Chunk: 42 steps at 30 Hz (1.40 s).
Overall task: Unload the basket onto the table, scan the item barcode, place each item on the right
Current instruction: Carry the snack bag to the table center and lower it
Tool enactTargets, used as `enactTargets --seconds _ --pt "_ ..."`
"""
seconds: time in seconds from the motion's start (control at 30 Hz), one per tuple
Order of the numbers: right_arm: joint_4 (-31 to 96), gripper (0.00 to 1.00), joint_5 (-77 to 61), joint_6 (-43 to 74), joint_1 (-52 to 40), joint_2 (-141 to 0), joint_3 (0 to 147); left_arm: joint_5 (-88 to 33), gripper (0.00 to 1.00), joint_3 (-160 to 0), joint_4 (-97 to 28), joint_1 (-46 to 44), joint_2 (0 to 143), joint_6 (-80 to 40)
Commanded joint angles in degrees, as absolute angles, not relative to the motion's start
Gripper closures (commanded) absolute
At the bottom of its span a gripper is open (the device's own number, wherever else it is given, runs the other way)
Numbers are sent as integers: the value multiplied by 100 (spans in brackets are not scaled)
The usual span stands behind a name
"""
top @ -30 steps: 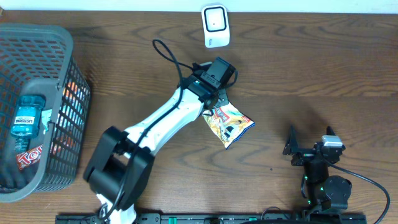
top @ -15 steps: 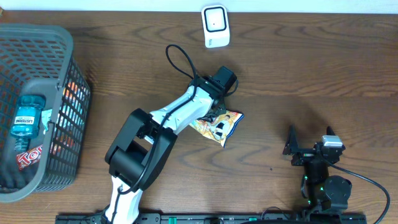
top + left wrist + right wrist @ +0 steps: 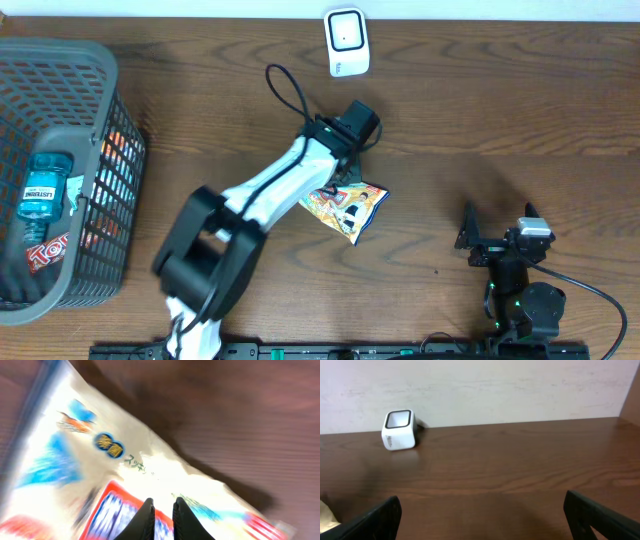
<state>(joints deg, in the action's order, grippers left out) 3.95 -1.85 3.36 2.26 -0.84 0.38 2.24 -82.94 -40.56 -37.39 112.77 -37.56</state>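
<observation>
Glossy plastic snack bag [image 3: 352,206], wooden table [image 3: 520,120]

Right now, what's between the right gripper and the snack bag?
Nothing; overhead shows only bare tabletop between right gripper and snack bag.

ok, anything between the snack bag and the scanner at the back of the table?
Nothing but the left arm. The snack bag, under the left gripper, faces bare table up to the scanner; only that arm's own wrist and cable sit along the line.
</observation>
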Motion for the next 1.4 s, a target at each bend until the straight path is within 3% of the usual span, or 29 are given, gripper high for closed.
enactTargets --seconds 0.0,0.17,0.33,0.67,0.8,0.97,1.1,1.23,1.37 --pt "412 1 -165 270 167 -86 32 928 87 -8479 -4233 -3732 10224 -3562" --pt "412 1 -165 270 167 -86 32 2075 86 -8473 -4982 -3732 9662 -3959" --pt "412 1 -165 270 167 -86 32 2163 86 -8267 -5341 -3732 9738 -4130" --pt "412 1 -163 270 167 -86 32 1656 85 -7000 -4095 -3732 10315 -4904" --pt "412 1 -163 270 167 -86 32 1122 74 -6545 -3428 -3732 10759 -4901" --pt "412 1 -165 270 167 -86 32 766 74 -6429 -3330 -3732 11378 -4901" --pt "412 1 -165 270 167 -86 32 749 75 -6453 -3332 -3732 11338 -4897" --pt "412 1 -163 270 167 -86 32 755 88 -6576 -3474 -3732 10967 -4807" --pt "412 1 -165 270 167 -86 32 904 88 -6733 -3592 -3732 10328 -4491"
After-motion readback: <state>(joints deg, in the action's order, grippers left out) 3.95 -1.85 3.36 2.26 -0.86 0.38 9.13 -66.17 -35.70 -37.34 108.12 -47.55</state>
